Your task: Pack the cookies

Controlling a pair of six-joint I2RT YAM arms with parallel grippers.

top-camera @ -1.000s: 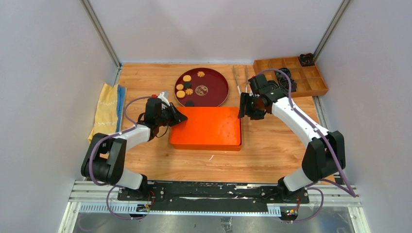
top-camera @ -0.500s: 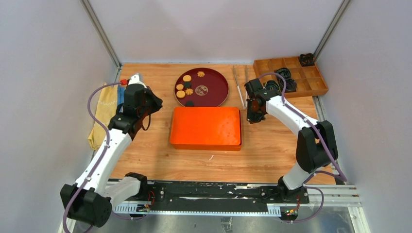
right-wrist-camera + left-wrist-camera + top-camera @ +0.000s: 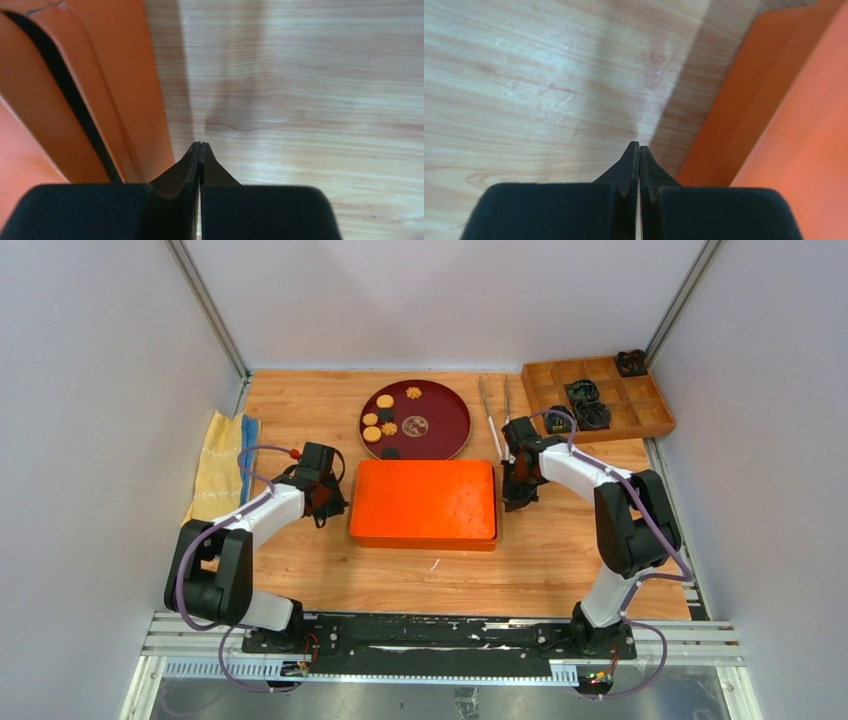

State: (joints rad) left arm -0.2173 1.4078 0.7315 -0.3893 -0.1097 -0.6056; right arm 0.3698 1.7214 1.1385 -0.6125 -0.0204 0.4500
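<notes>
left gripper (image 3: 330, 500) and right gripper (image 3: 515, 498), both pressed together and empty, flank the short ends of the orange box (image 3: 424, 502); cookies (image 3: 383, 421) lie on the plate (image 3: 445, 427) just above it, upper centre.

Table (image 3: 300, 570): light wood top.
Orange box (image 3: 424, 502): centre, lid on.
Dark-red round plate (image 3: 450, 425): just behind the box.
Metal tongs (image 3: 489, 418): right of the plate.
Wooden divided tray (image 3: 640, 400): far-right corner.
Yellow cloth (image 3: 218, 465): left edge.
</notes>
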